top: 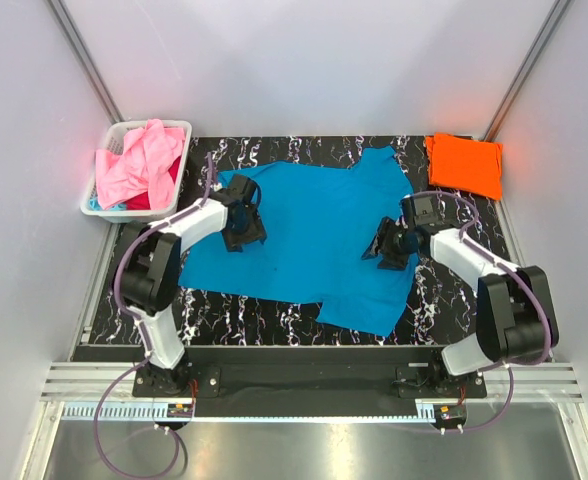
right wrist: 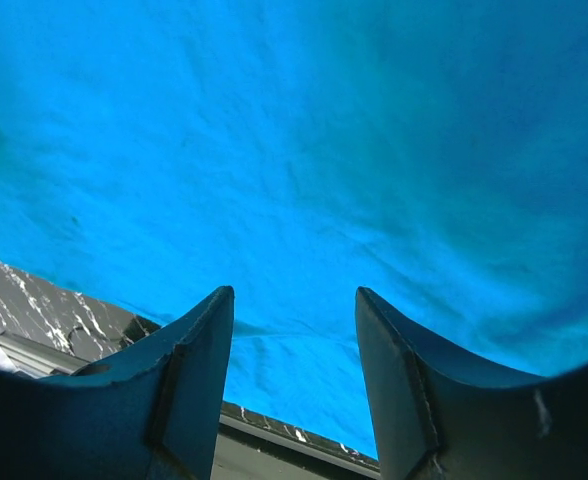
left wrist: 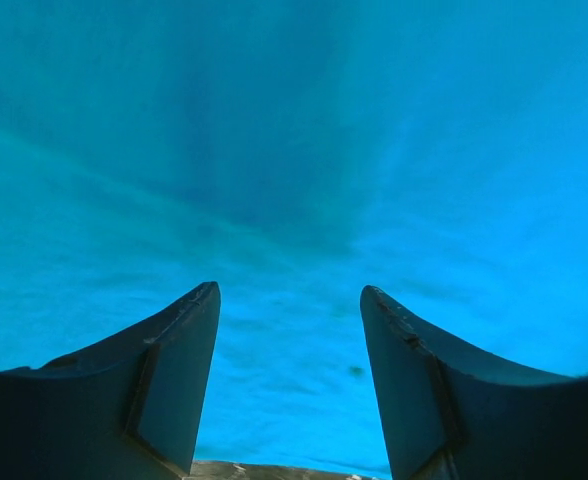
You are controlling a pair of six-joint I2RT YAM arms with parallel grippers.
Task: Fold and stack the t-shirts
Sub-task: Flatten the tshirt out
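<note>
Left tool (left wrist: 289, 295) and right tool (right wrist: 294, 295), both wide and empty, I see reaching forward, pitched down over the bright teal-blue cloth t-shirt (top: 314, 240) spread flat on the black marbled table (top: 274, 318), one near each side.

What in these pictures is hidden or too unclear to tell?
Top view: the pink shirt covers most of what lies in the basket.
Top view: each arm's jaws are seen from above, so contact with the blue shirt is unclear.
Left wrist view: blue cloth fills the frame, its outline cut off.
</note>
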